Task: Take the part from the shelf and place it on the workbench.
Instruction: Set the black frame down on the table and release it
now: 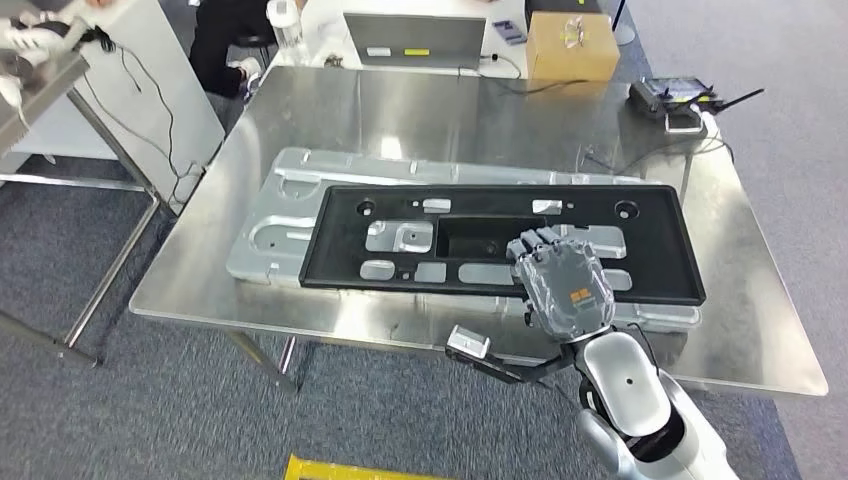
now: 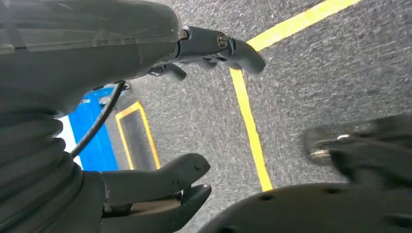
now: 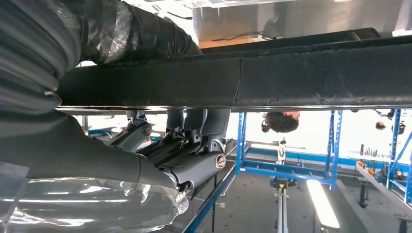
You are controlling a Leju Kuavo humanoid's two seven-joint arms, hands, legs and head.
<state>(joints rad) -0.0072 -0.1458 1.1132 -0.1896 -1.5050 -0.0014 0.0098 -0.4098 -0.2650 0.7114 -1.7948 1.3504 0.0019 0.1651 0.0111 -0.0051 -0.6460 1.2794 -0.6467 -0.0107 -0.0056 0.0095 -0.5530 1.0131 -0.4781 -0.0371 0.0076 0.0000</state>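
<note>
The long black plastic part [image 1: 400, 235] is held up over the steel workbench [image 1: 450, 110], above a silver stamped panel [image 1: 270, 225]. My right hand [image 1: 562, 285] reaches over the part's near edge. Its fingers [image 3: 194, 124] rest on the part's top face, and the thumb [image 1: 468, 343] grips it from below. In the right wrist view the part's edge [image 3: 291, 73] runs across just past the fingers. My left hand [image 2: 145, 58] hangs over the carpet, fingers apart, holding nothing.
At the bench's far side stand a laptop [image 1: 413, 40], a cardboard box [image 1: 571, 47] and a controller with antennas [image 1: 675, 98]. A shelf corner [image 1: 40, 60] is at the far left. A person [image 1: 225, 40] sits behind the bench. Yellow tape [image 2: 248, 111] marks the floor.
</note>
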